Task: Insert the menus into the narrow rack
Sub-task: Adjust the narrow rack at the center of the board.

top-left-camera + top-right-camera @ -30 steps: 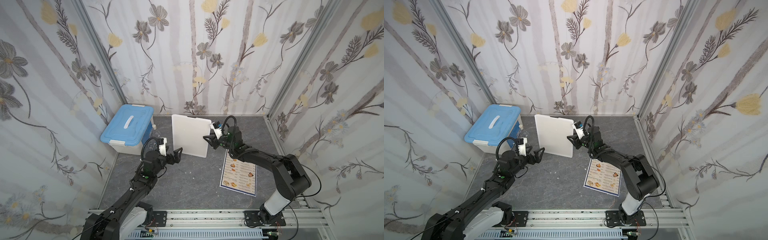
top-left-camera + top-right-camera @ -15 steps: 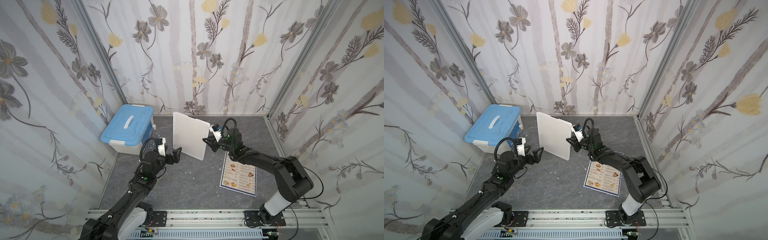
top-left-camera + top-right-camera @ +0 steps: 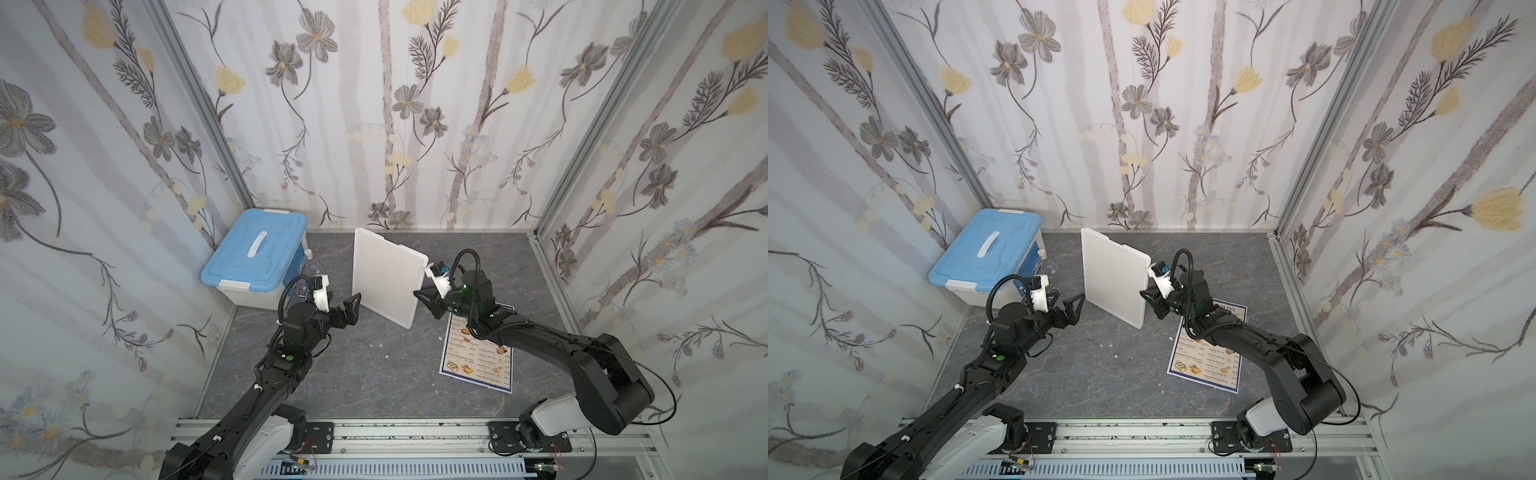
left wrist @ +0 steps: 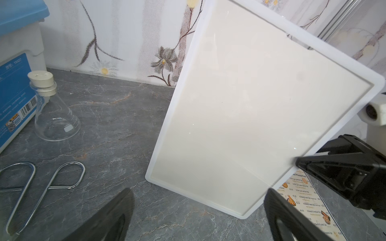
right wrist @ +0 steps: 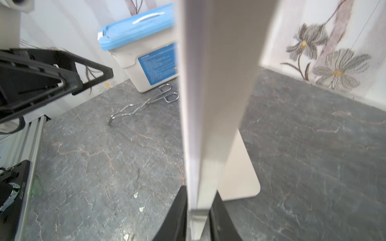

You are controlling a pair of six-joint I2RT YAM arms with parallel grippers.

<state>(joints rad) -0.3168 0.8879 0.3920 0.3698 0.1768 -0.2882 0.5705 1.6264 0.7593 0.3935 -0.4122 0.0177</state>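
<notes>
Tilted steeper, the narrow rack [image 3: 388, 278] stays clamped in the right tool [image 5: 198, 208]; left tool [image 3: 350, 311] gapes; menu [image 3: 478, 357] lies uninserted on bench [image 3: 374, 374].

White rack [image 4: 250, 125] is showing smooth milky plastic, faintly glossy; menu [image 3: 478, 357] is looking laminated; tabletop [image 4: 117, 129] is reading matt grey marble-look; flask [image 4: 56, 121] is showing clear glass; tongs [image 4: 41, 183] are gleaming polished metal; box lid [image 3: 253, 253] is looking smooth plastic.
</notes>
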